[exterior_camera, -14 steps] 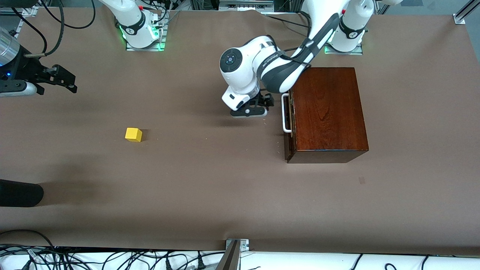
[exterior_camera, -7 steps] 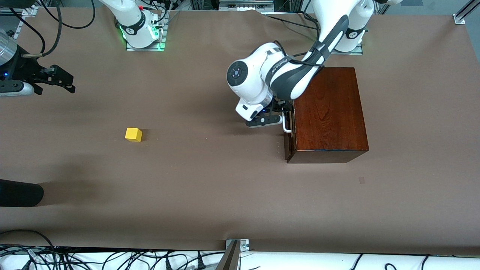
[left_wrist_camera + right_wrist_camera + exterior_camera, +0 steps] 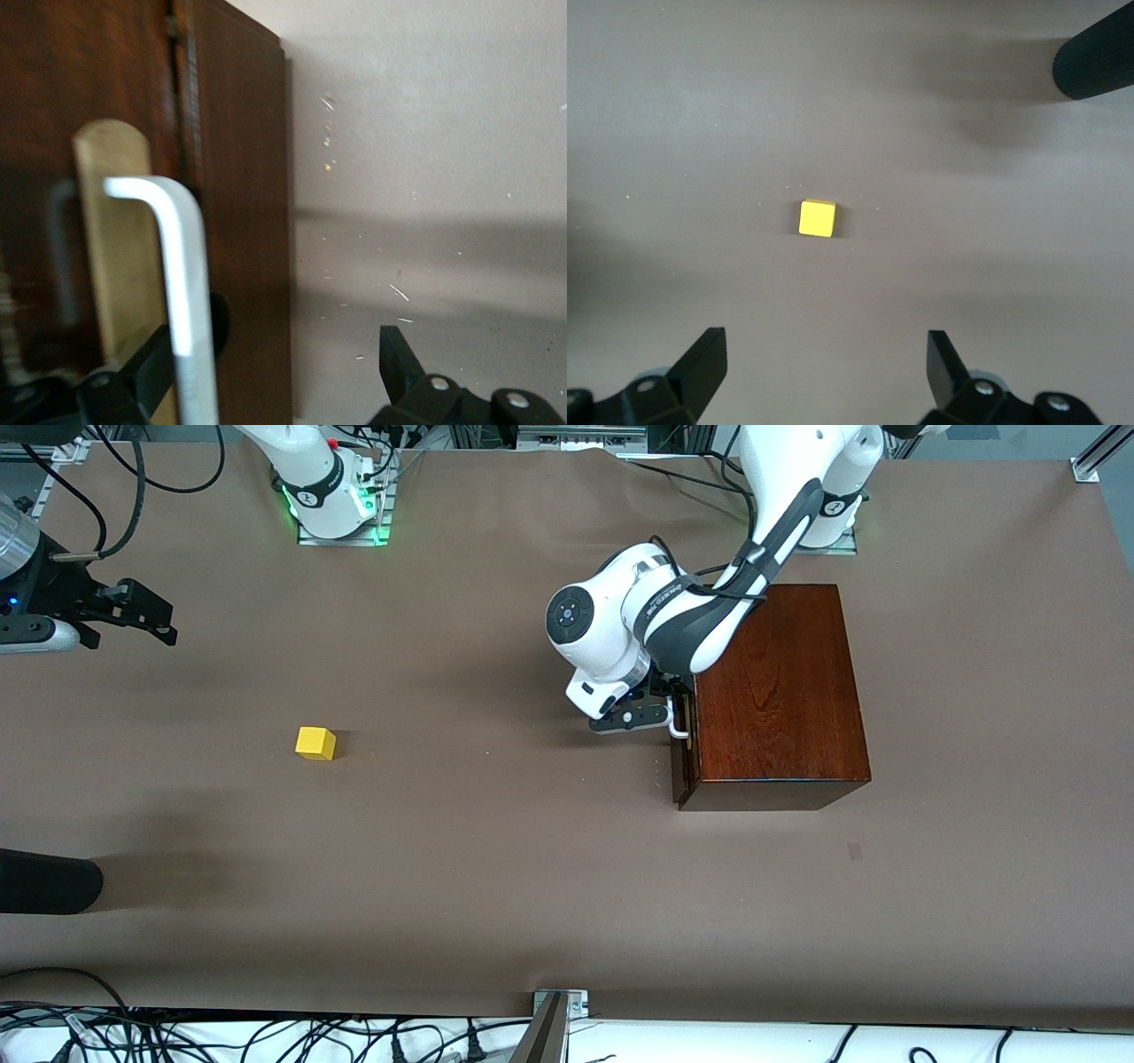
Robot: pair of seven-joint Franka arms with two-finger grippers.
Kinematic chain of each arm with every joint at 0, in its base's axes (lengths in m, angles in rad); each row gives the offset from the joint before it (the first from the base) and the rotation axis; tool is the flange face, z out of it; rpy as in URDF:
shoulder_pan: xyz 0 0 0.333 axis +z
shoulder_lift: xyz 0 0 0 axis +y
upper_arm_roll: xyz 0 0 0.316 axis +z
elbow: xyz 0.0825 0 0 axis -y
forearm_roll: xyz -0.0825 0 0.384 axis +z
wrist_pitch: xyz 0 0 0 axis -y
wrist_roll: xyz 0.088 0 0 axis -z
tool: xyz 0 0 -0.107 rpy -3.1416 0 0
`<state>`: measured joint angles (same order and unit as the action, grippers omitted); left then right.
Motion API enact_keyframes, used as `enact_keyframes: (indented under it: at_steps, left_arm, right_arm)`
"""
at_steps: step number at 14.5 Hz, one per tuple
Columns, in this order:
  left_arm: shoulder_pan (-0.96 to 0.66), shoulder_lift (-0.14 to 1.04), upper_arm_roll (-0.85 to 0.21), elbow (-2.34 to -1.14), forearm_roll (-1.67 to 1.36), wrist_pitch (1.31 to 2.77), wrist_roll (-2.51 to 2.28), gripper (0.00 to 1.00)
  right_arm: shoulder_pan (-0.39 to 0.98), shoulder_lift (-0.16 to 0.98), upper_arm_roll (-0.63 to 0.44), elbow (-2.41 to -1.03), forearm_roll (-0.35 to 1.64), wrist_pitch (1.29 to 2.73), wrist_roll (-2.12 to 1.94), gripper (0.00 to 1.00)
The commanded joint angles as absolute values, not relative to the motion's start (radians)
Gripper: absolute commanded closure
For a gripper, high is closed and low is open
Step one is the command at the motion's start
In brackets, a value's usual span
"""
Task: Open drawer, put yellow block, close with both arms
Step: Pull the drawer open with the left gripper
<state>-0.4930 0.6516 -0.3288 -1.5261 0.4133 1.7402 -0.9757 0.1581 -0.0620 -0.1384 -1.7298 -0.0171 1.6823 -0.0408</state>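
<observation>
The drawer (image 3: 680,731) sits shut in the dark reddish-brown wooden box (image 3: 775,691), which stands toward the left arm's end of the table (image 3: 532,868). Its dark front faces the right arm's end, and the white bar handle (image 3: 678,722) runs along that front, its long axis lying from the robots' bases toward the front camera. The box itself is longer in the same direction.

The left gripper (image 3: 669,707) is at the handle. In the left wrist view its fingers stand apart, one finger (image 3: 155,372) tucked between the bar (image 3: 190,292) and the drawer front, the other (image 3: 399,354) well clear on the open side, so the bar lies between the jaws but is not yet clamped.

The step in hand appears to be the first one, opening the drawer. The next move probably calls for the jaws to shut on the bar, then a straight pull toward the right arm's end, square to the drawer front, so the tray slides and the box does not drag.

The yellow block (image 3: 315,743) lies on the table well apart from the box, toward the right arm's end. The right gripper (image 3: 146,615) waits in the air above that end of the table, its fingers wide apart and empty, with the block (image 3: 817,218) in its wrist view.
</observation>
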Motion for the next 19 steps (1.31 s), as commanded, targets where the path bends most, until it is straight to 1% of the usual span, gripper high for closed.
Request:
enact_keyframes:
  at_steps: [1, 4, 6, 10, 13, 15, 17, 19]
  left_arm:
    - [-0.499, 0.649, -0.334, -1.559, 0.437, 1.769, -1.006, 0.0]
    - [-0.5, 0.653, -0.334, -1.559, 0.437, 1.773, -1.006, 0.0]
    - [-0.505, 0.658, -0.336, -1.552, 0.427, 1.802, -1.009, 0.0]
    - [-0.558, 0.698, -0.337, -1.487, 0.397, 1.833, -1.009, 0.0]
    - [-0.603, 0.722, -0.337, -1.434, 0.338, 1.897, -1.014, 0.0]
    - [-0.612, 0.745, -0.337, -1.384, 0.333, 1.899, -1.026, 0.0]
    - [-0.63, 0.752, -0.337, -1.374, 0.33, 1.905, -1.026, 0.0]
    - [-0.63, 0.756, -0.337, -1.374, 0.33, 1.943, -1.026, 0.0]
  right_arm:
    - [0.153, -0.061, -0.14, -1.723, -0.012, 1.677, -0.04, 0.0]
    - [0.153, -0.061, -0.14, -1.723, -0.012, 1.677, -0.04, 0.0]
    - [0.153, -0.061, -0.14, -1.723, -0.012, 1.675, -0.04, 0.0]
    - [0.155, -0.061, -0.14, -1.723, -0.012, 1.674, -0.04, 0.0]
    - [0.155, -0.061, -0.14, -1.723, -0.014, 1.674, -0.04, 0.0]
    - [0.155, -0.057, -0.14, -1.724, -0.014, 1.672, -0.043, 0.0]
    - [0.155, -0.057, -0.14, -1.723, -0.015, 1.672, -0.043, 0.0]
    - [0.155, -0.051, -0.14, -1.72, -0.014, 1.689, -0.041, 0.0]
